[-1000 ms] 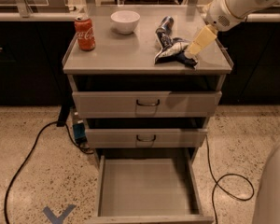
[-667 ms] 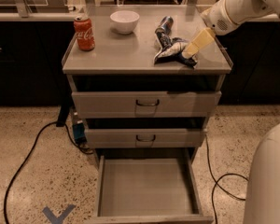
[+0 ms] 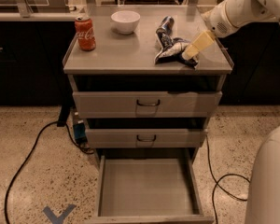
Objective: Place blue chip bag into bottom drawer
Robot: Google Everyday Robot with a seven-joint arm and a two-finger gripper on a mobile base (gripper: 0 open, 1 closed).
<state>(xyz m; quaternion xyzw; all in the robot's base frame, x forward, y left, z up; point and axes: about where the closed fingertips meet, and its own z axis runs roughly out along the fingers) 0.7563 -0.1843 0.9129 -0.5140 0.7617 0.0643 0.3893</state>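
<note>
Pincer at blue chip bag near right edge of cabinet top, grip unclear, bottom drawer open.

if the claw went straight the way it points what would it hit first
The blue chip bag: the claw, above the right side of the cabinet top, points down-left at it and looks nearly on it, though depth is unclear.
</note>
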